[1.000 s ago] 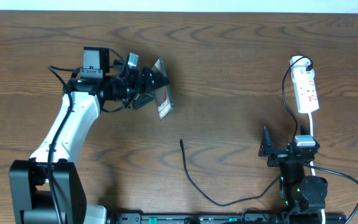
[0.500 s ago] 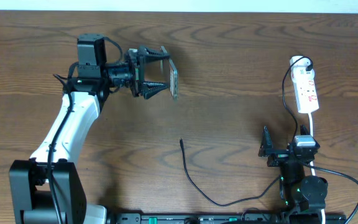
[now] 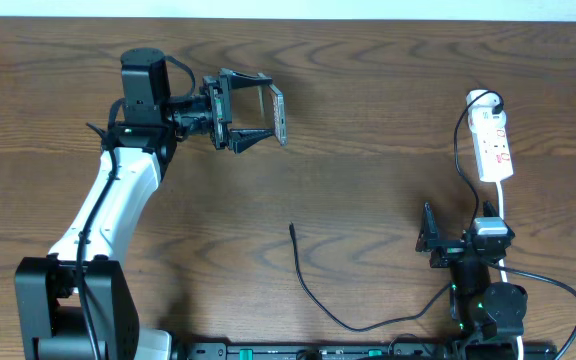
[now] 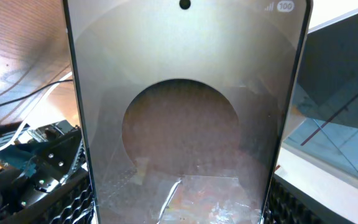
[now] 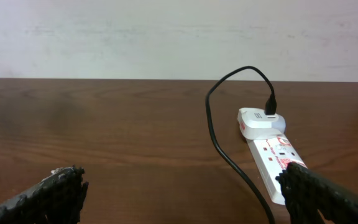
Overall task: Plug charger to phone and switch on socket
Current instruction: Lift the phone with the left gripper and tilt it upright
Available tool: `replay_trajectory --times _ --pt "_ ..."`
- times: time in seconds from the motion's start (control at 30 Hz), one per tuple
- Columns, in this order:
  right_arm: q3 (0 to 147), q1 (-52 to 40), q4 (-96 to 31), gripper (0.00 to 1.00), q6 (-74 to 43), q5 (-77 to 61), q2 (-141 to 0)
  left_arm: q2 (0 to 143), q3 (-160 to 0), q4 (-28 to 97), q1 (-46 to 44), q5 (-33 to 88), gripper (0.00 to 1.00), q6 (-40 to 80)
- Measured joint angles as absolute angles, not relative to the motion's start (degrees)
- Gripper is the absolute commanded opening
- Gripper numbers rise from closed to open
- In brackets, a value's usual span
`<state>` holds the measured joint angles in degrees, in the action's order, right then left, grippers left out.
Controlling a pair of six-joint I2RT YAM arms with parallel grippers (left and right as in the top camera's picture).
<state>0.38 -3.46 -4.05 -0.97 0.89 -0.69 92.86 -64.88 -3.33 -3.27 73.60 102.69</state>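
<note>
My left gripper (image 3: 258, 113) is shut on the phone (image 3: 279, 114) and holds it on edge above the table at the upper left. In the left wrist view the phone (image 4: 182, 112) fills the frame between the fingers, a brown-bronze slab with a large round shape. The charger, a thin black cable, lies at the bottom centre with its free plug tip (image 3: 292, 228) on the wood. It runs to the white socket (image 3: 494, 145) at the right, also in the right wrist view (image 5: 277, 160). My right gripper (image 3: 446, 243) is open and empty near the front edge.
The charger's cable (image 5: 219, 140) loops across the wood in front of my right gripper. A white plug (image 5: 258, 120) sits at the socket's far end. A pale wall stands behind the table's far edge.
My left gripper has lifted and turned the phone from a tilted pose to standing on edge, moving slightly up and right. The right arm and cable have not moved.
</note>
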Motion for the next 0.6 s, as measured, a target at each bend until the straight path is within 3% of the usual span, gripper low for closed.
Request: replay_trajectory --times 0.6 --pt "0.4 -3.5 -4.1 0.99 -1.0 0.9 -0.7 92.9 -64.9 -3.3 -3.3 73.6 0.07 104.9"
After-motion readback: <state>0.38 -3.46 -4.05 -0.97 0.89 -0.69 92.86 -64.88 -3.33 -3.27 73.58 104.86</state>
